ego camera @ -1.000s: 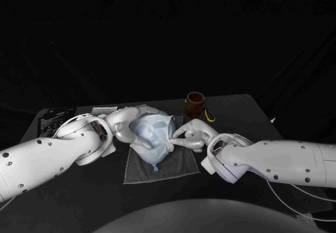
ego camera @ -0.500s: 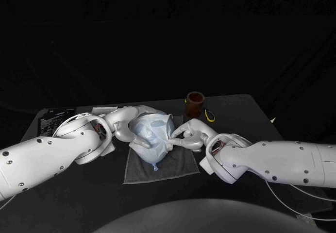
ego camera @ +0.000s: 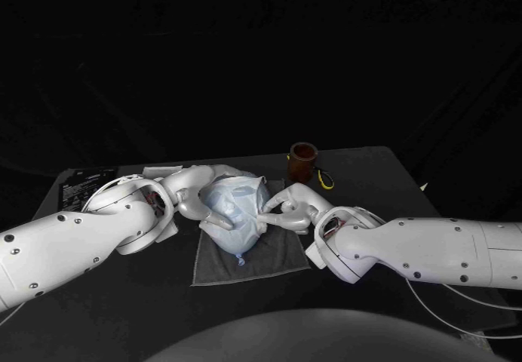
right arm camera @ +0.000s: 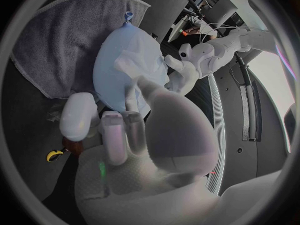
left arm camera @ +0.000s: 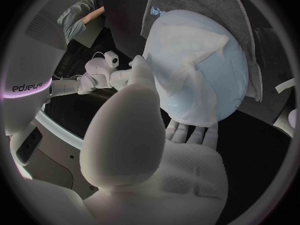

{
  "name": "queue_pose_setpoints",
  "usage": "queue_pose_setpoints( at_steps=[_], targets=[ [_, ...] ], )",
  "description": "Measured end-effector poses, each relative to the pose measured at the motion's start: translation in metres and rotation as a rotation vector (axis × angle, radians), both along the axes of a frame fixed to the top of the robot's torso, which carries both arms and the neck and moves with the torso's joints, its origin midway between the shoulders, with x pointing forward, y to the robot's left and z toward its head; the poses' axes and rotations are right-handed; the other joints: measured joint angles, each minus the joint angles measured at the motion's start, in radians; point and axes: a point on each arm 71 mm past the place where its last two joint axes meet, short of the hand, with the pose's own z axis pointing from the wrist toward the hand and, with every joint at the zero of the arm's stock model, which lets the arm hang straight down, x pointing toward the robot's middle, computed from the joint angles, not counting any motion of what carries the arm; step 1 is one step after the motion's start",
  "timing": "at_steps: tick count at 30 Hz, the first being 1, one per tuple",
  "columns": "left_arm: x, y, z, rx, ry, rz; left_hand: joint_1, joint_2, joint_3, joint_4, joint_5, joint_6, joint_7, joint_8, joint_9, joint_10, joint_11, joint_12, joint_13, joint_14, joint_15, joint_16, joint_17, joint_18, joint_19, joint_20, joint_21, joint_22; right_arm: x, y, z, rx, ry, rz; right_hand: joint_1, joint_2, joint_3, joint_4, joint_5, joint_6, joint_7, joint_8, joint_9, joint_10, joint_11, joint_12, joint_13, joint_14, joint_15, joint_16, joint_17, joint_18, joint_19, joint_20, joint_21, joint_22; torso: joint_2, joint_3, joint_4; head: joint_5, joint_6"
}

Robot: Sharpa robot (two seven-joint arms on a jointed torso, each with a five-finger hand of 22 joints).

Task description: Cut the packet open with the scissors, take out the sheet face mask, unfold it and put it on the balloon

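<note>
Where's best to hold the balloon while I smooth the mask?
Cup the balloon by its bare lower flanks, from both sides: it's round, held up above the towel, and the mask drapes its top, so pressing there would likely shift it.

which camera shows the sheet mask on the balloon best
Left wrist view: the sheet face mask lies draped and creased over the balloon, close up. Head view shows it small; in the right wrist view the right hand covers part.
</note>
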Motion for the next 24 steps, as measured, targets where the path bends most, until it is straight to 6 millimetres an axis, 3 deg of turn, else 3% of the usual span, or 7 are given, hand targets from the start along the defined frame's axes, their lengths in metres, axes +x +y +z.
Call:
queue_pose_setpoints(
  at_steps=[7,12,17,24],
  targets=[
    [0.0004,0.0006,-0.0001,0.004,0.002,0.004,0.000,0.000,0.003,0.003,0.000,0.004,0.004,0.000,0.002,0.011,0.007,0.006,0.000,0.004,0.004,0.000,0.001,0.000,0.000,0.000,0.004,0.000,0.0001,0.0005,0.0001,0.009,0.001,-0.006,-0.014,0.014,-0.001,0.008,0.000,0.001,-0.001,-0.004,-0.002,0.000,0.000,-0.001,0.000,0.000,0.000,-0.001,0.000,0.000,0.000,0.000,0.000,-0.001,0.001,0.0001,-0.0003,0.001,0.000],
    [0.0006,0.0007,-0.0002,0.006,0.004,0.007,0.000,0.000,0.003,0.003,0.000,0.004,0.004,0.000,0.002,0.013,0.006,0.006,0.002,0.007,0.000,0.000,0.001,0.000,0.004,-0.004,0.004,0.000,0.0003,0.0018,0.0001,0.024,0.005,-0.014,-0.021,0.033,0.007,0.016,0.000,0.025,-0.016,0.001,0.001,0.000,0.000,0.002,-0.001,-0.002,-0.002,-0.001,0.000,0.000,0.000,0.000,0.010,-0.001,0.001,0.0004,-0.0005,0.001,0.000],
    [0.0008,0.0010,-0.0002,0.008,0.004,0.009,0.000,0.000,0.003,0.003,0.000,0.007,0.007,0.000,0.002,0.016,0.009,0.007,0.002,0.007,0.000,0.004,0.001,0.000,0.007,0.000,0.004,0.000,0.0013,0.0025,-0.0003,0.036,0.009,-0.023,-0.011,0.043,0.010,0.012,-0.003,0.057,-0.034,0.016,0.009,0.002,-0.016,0.002,-0.001,-0.001,-0.018,-0.003,-0.001,-0.006,0.008,-0.008,0.019,-0.001,0.001,0.0005,-0.0005,0.000,0.000],
    [0.0009,0.0010,-0.0001,0.010,0.005,0.012,0.000,0.000,0.006,0.000,0.000,0.007,0.007,0.000,0.002,0.030,0.012,0.012,0.002,0.011,-0.003,0.004,0.003,0.000,0.011,-0.003,0.004,0.001,0.0031,0.0049,-0.0013,0.045,0.013,-0.034,-0.011,0.043,0.013,0.010,-0.004,0.061,-0.035,0.023,0.011,0.002,-0.023,0.002,0.000,0.000,-0.022,0.000,-0.001,-0.007,0.008,-0.015,0.020,0.000,0.001,0.0005,-0.0003,-0.001,0.000]
  ],
)
